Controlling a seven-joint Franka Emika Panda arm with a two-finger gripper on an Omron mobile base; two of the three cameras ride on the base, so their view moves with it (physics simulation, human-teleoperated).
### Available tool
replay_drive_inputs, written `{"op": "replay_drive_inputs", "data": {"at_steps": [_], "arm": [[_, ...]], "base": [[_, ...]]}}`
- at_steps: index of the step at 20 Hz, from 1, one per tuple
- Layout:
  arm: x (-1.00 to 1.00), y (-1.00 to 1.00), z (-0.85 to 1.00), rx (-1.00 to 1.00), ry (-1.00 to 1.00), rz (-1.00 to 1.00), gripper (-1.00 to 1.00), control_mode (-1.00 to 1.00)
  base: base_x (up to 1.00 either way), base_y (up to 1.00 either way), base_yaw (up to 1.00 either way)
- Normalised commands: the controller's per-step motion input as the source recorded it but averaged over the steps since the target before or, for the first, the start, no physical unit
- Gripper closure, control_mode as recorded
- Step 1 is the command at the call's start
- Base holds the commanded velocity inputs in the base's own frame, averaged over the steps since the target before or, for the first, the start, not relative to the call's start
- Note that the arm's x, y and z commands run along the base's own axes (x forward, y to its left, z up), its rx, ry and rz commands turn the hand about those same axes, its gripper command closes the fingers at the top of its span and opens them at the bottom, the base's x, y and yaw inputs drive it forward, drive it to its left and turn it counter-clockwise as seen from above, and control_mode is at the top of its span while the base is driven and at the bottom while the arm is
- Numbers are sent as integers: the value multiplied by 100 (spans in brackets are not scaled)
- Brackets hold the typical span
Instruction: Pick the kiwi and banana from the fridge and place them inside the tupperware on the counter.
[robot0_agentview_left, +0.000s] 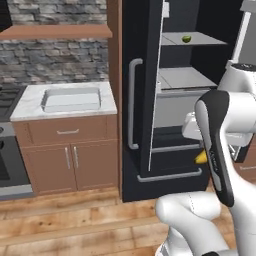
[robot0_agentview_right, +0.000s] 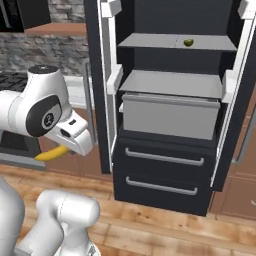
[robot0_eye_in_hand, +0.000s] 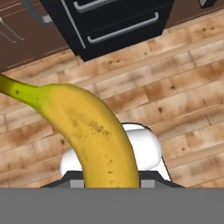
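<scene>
I see a grey stone-brick wall (robot0_agentview_left: 55, 60) with a brown wooden shelf (robot0_agentview_left: 55, 32) fixed across it. Below the wall stand brown wooden cabinets (robot0_agentview_left: 70, 155) with silver handles, a black stove top (robot0_agentview_left: 9, 97) just left of them. Light wood-plank floor (robot0_agentview_left: 75, 225) runs beneath the cabinets.

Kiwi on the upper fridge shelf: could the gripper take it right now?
Probably not. The gripper is shut on the banana, low and left of the open fridge. The kiwi lies unobstructed, but the banana must go first.

Kiwi (robot0_agentview_right: 188, 42) apparently rests on fridge shelf (robot0_agentview_right: 150, 41); tupperware (robot0_agentview_left: 71, 99) on counter (robot0_agentview_left: 27, 102).
</scene>
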Motion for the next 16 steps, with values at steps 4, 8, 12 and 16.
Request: {"op": "replay_drive_inputs", "data": {"at_steps": [4, 8, 12, 16], "arm": [[0, 0, 0, 0, 0, 0, 100, 100], [0, 0, 0, 0, 0, 0, 100, 100], [0, 0, 0, 0, 0, 0, 100, 100], [0, 0, 0, 0, 0, 0, 100, 100]], "base": [[10, 100, 0], [9, 100, 4], [7, 95, 81], [16, 84, 86]]}}
